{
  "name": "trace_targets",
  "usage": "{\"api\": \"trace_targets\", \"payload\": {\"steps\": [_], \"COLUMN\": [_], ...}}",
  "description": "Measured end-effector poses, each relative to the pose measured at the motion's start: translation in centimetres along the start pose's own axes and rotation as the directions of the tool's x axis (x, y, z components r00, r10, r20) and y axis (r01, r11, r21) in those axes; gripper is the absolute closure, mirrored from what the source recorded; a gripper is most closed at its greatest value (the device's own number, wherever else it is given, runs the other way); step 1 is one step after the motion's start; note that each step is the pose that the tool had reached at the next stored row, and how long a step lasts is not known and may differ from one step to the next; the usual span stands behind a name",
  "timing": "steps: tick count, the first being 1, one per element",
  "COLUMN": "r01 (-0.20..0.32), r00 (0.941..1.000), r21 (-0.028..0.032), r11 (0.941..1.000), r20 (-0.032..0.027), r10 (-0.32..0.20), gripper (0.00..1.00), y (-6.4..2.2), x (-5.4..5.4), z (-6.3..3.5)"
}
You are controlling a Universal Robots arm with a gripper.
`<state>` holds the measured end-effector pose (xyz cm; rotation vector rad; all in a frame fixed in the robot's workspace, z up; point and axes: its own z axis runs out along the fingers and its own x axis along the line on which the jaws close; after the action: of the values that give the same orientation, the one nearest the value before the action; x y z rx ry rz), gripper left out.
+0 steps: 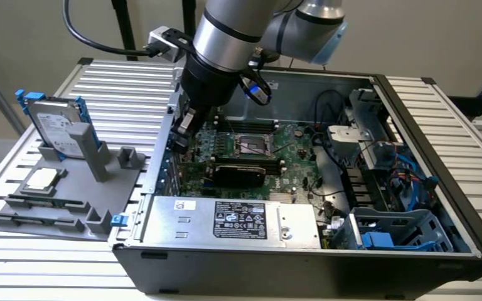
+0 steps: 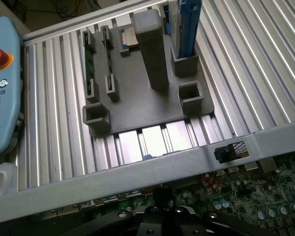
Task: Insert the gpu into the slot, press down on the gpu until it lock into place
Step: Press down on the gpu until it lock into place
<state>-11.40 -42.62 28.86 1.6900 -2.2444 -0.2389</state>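
Black and flat, the gpu (image 1: 239,170) sits on the green motherboard (image 1: 295,147) inside the computer case (image 1: 442,188). The gripper (image 1: 184,128) hangs near the case's wall on the exterior view's left, holding nothing. It is clenched.

The computer case (image 1: 308,251) lies open on the table (image 1: 123,81), with the motherboard (image 1: 295,147) inside and the gpu (image 1: 241,169) on it. The power supply (image 1: 233,222) sits along the case's near wall. A parts holder (image 1: 65,200) rests beside the case, toward the exterior view's left edge.

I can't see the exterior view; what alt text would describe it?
A robot arm reaches down into an open computer case, above a black gpu lying on the green motherboard. A grey holder with a hard drive sits at the exterior view's left.
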Motion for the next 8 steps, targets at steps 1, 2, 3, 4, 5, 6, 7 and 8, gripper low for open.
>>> {"api": "trace_targets", "payload": {"steps": [1, 2, 3, 4, 5, 6, 7, 8], "r01": [0.0, 0.0, 0.0, 0.0, 0.0, 0.0, 0.0, 0.0], "r00": [1.0, 1.0, 1.0, 1.0, 1.0, 1.0, 1.0, 1.0], "r21": [0.0, 0.0001, 0.0001, 0.0001, 0.0001, 0.0002, 0.0001, 0.0001], "r11": [1.0, 1.0, 1.0, 1.0, 1.0, 1.0, 1.0, 1.0], "r20": [0.0001, 0.0, 0.0004, 0.0009, 0.0017, 0.0013, 0.0002, 0.0004], "r10": [0.0, 0.0, 0.0, 0.0, 0.0, 0.0, 0.0, 0.0], "gripper": [0.89, 0.89, 0.89, 0.89, 0.89, 0.89, 0.89, 0.89], "y": [0.0, 0.0, -0.01, -0.02, -0.06, -0.14, -0.27, -0.4], "x": [0.0, 0.0, -0.01, -0.01, -0.02, -0.04, -0.06, -0.08], "z": [0.01, 0.0, -0.02, -0.08, -0.16, -0.28, -0.47, -0.61]}}
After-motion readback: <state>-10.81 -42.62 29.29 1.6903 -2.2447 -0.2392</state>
